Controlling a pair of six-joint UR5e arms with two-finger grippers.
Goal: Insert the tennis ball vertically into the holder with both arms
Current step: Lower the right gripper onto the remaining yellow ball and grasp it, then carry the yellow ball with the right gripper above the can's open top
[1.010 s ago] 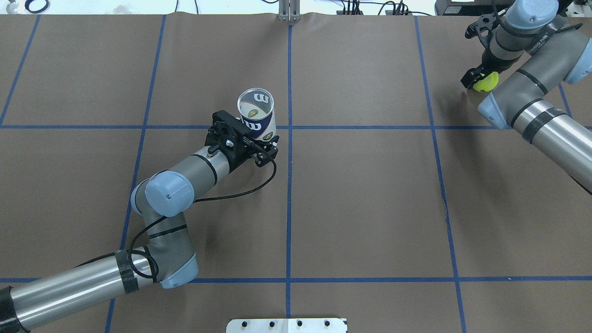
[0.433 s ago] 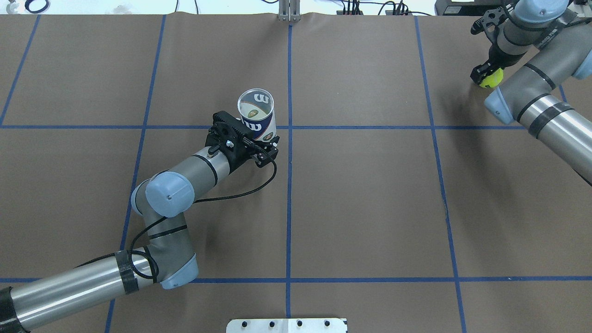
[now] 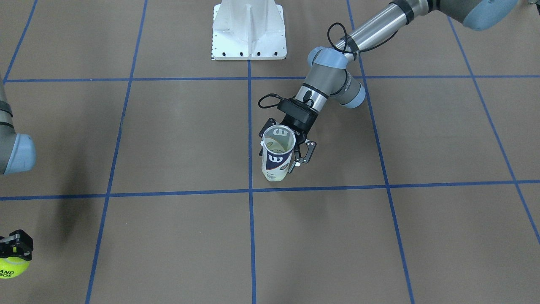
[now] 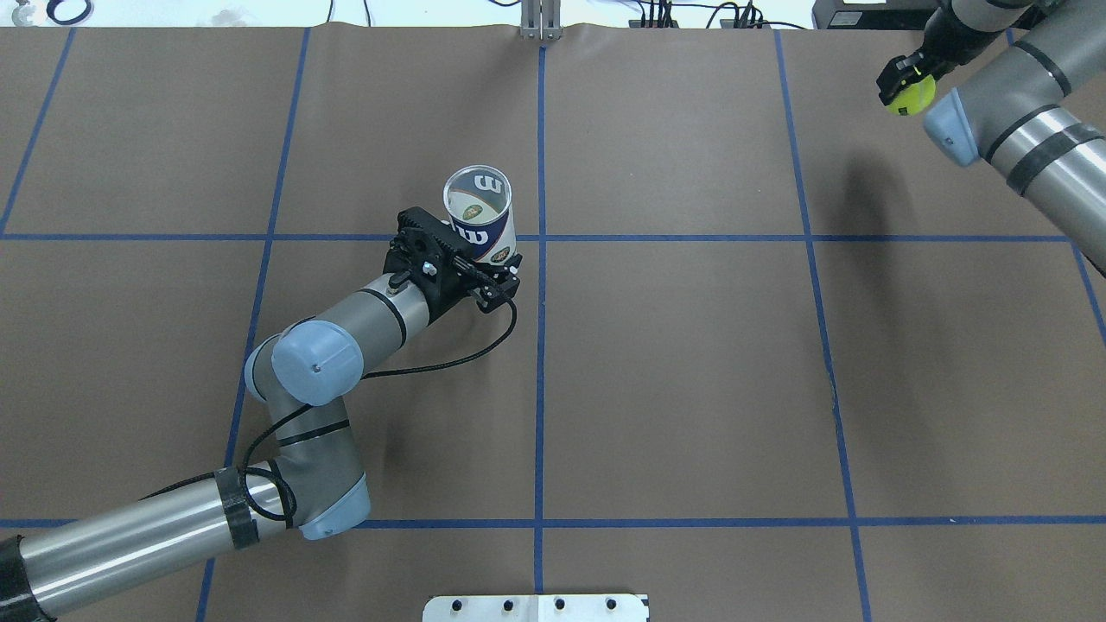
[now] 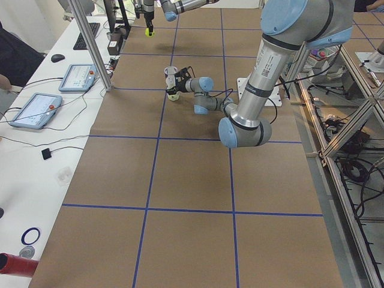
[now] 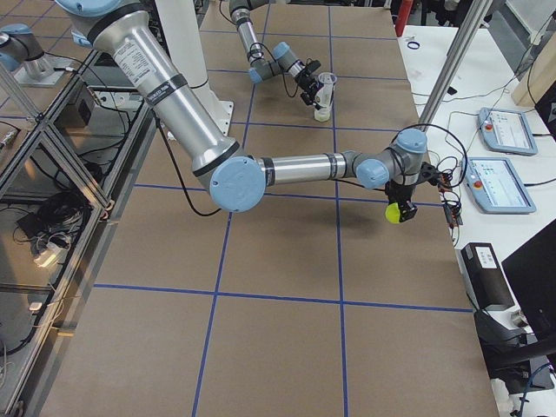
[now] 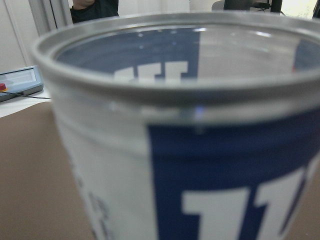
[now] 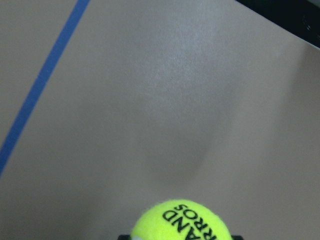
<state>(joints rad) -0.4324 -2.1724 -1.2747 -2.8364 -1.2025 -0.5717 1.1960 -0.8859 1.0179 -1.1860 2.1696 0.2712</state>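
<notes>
R gripper (image 4: 903, 82) clamped on ball (image 4: 912, 95), far corner | L gripper (image 4: 484, 276) open around can (image 4: 480, 212), upright | risk: ball clips rim, tips can

The holder (image 4: 480, 214) is standing near the middle of the table (image 4: 691, 389). The tennis ball (image 4: 912, 93) is hanging far off to its right, over the table's far corner.

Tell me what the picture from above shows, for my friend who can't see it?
The holder stands upright between the left gripper's open fingers, open end up, mid-table. Far off at the table's far right corner, the right gripper grips a yellow tennis ball.
</notes>
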